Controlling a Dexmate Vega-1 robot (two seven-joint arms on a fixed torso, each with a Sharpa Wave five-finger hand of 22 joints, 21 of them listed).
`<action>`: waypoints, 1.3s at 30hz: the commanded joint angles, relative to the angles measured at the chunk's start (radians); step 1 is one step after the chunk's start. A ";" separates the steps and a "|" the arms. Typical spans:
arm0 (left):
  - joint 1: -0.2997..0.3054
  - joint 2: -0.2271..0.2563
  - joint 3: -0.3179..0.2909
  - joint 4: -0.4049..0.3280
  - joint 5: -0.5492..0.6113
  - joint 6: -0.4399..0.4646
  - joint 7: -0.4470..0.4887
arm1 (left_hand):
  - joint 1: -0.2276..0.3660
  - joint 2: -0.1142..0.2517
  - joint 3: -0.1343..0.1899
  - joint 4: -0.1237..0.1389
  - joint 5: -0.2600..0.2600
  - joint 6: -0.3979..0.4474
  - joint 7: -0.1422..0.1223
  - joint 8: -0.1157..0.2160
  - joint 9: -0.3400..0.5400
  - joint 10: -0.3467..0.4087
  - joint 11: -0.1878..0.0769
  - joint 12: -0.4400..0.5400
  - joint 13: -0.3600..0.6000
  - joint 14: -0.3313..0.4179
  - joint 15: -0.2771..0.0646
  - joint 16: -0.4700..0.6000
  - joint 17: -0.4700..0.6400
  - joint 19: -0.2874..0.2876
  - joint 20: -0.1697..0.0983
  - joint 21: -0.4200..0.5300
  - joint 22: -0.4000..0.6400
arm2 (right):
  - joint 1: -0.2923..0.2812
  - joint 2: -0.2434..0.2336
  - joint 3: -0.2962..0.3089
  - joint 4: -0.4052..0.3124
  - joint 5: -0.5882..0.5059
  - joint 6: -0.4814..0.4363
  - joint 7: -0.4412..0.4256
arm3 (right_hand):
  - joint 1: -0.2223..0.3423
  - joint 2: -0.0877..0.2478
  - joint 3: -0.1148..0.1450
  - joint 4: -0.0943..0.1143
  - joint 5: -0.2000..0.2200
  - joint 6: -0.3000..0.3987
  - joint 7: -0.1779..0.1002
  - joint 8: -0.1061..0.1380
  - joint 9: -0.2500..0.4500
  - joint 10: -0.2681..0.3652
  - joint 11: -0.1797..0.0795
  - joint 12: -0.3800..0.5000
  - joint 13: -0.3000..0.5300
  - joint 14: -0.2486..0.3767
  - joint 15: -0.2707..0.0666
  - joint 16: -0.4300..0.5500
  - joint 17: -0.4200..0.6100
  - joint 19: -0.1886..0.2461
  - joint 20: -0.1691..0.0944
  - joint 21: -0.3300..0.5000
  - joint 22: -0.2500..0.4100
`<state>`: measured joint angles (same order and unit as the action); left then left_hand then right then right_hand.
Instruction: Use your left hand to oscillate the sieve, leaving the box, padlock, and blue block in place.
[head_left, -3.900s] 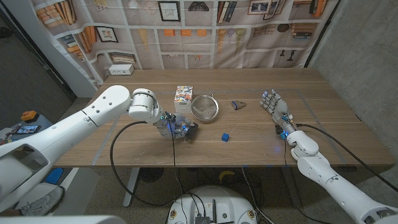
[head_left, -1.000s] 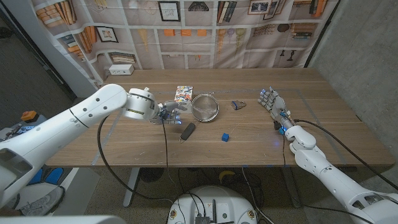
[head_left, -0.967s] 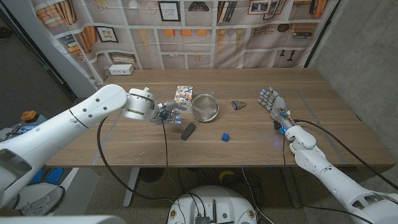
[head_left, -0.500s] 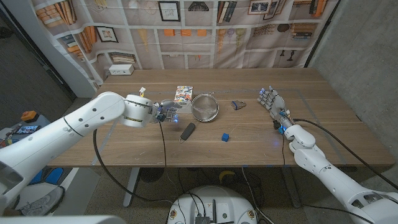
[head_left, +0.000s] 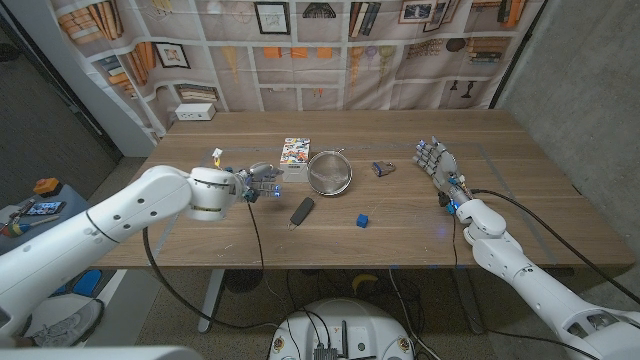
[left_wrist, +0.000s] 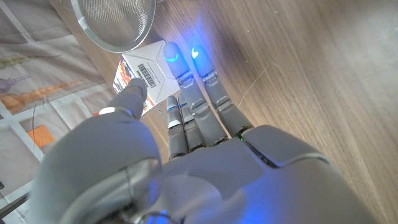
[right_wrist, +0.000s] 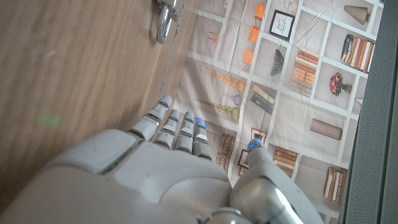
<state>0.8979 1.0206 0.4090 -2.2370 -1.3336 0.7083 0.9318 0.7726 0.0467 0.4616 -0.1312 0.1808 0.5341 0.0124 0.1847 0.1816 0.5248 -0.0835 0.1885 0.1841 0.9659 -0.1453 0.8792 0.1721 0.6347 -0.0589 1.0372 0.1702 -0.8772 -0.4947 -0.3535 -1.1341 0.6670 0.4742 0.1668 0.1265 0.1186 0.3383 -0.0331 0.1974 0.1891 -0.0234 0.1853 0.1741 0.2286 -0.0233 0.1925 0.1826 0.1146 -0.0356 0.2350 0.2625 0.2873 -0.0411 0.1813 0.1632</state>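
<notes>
The metal sieve (head_left: 329, 172) lies on the table, its black handle (head_left: 300, 210) pointing toward the near edge. My left hand (head_left: 262, 180) hovers left of the bowl with fingers stretched out, holding nothing and apart from the handle. In the left wrist view the hand (left_wrist: 186, 124) points at the sieve's mesh (left_wrist: 115, 22) and the box (left_wrist: 149, 78). The colourful box (head_left: 294, 151) sits just left of the sieve. The padlock (head_left: 382, 168) lies to its right, and the blue block (head_left: 361, 220) nearer the front. My right hand (head_left: 437, 162) stands open at the right, empty; the right wrist view shows the padlock (right_wrist: 165, 15) beyond the hand (right_wrist: 168, 162).
A white device (head_left: 195, 112) sits at the table's far left corner. A black cable (head_left: 252, 235) hangs from my left wrist across the front of the table. A printed bookshelf backdrop (head_left: 330, 40) closes off the far side.
My left hand has left the sieve's handle and drawn back to the left, fingers spread. The sieve now lies still on the table. The right hand has barely moved.
</notes>
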 joint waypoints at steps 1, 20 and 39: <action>0.161 0.038 -0.106 -0.020 0.159 -0.144 -0.120 | -0.021 0.010 0.013 -0.001 0.001 -0.008 -0.001 -0.001 0.000 -0.010 0.002 -0.001 0.001 -0.026 -0.074 -0.038 0.000 -0.023 -0.025 -0.014 0.002 | -0.016 -0.004 0.000 -0.037 -0.014 0.003 -0.031 | -0.006 0.017 0.000 0.004 -0.002 0.010 0.003 0.004 0.003 -0.001 0.003 -0.004 0.002 -0.004 -0.008 0.001 0.004 0.003 -0.008 0.004 0.003; 0.328 0.002 -0.219 0.003 0.385 -0.306 -0.244 | -0.118 0.021 0.063 -0.022 0.000 -0.030 0.001 -0.001 -0.001 -0.042 0.015 0.008 0.000 -0.239 -0.023 -0.317 -0.002 -0.151 0.036 -0.106 -0.001 | -0.039 -0.012 -0.005 -0.106 -0.054 -0.019 -0.116 | -0.009 0.016 0.006 0.004 0.000 0.004 0.006 0.002 0.003 0.007 0.004 -0.001 0.001 0.011 -0.008 0.002 -0.002 -0.001 -0.020 0.003 0.002; 0.348 -0.131 -0.241 0.102 0.528 -0.429 -0.363 | -0.191 0.021 0.104 -0.020 -0.005 -0.057 -0.001 -0.005 -0.001 -0.105 0.039 -0.001 -0.001 -0.490 0.081 -0.565 0.002 -0.264 0.057 -0.213 -0.004 | -0.058 -0.032 -0.005 -0.148 -0.082 -0.033 -0.158 | -0.014 0.014 0.009 0.006 0.001 0.005 0.009 0.002 0.003 0.006 0.004 -0.002 0.001 0.012 -0.008 -0.001 -0.004 0.001 -0.019 0.004 0.002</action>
<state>1.2394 0.9656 0.1760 -2.1986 -0.8818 0.3567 0.6441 0.6062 0.0627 0.5597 -0.1598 0.1794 0.4923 0.0110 0.1842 0.1817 0.4445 -0.0574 0.1927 0.1814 0.5013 -0.0474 0.3403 0.1696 0.3802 -0.0068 0.8383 0.1668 -0.9213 -0.5107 -0.3605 -1.2535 0.6020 0.4511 0.0357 0.1263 0.1186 0.3440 -0.0274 0.1974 0.1928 -0.0197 0.1854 0.1741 0.2286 -0.0233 0.1925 0.1815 0.1183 -0.0392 0.2350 0.2551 0.2873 -0.0411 0.1813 0.1632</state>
